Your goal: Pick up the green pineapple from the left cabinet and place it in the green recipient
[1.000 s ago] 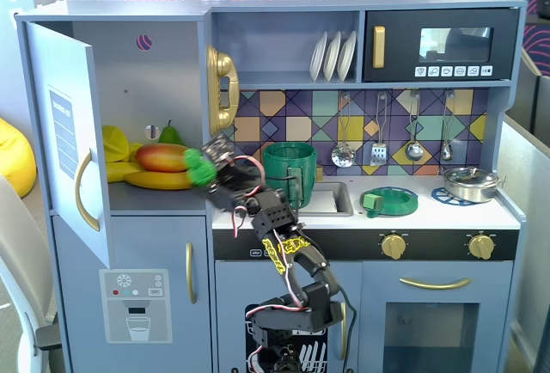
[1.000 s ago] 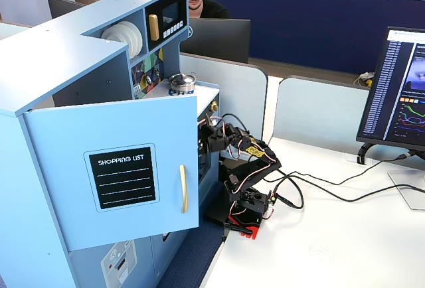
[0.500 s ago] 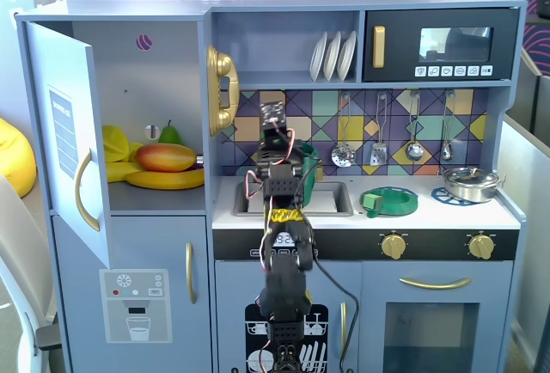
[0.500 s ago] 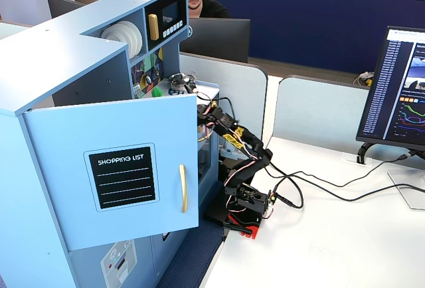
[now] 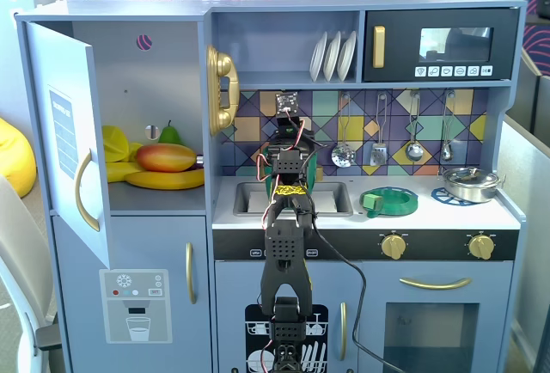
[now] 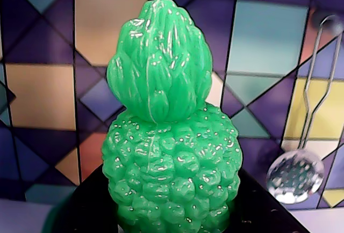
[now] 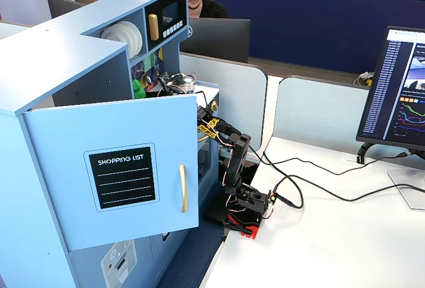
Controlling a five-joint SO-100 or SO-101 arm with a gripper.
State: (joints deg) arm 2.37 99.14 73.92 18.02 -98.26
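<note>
In a fixed view the left cabinet (image 5: pixel 129 89) stands open with a mango (image 5: pixel 166 157) and bananas (image 5: pixel 163 179) inside. To its right, above the sink (image 5: pixel 249 198), the gripper (image 5: pixel 290 145) is clamped on the green pineapple (image 6: pixel 171 131), which the wrist view shows upright against the tiled wall (image 6: pixel 48 82). Further right, a flat green dish (image 5: pixel 391 200) sits on the counter.
</note>
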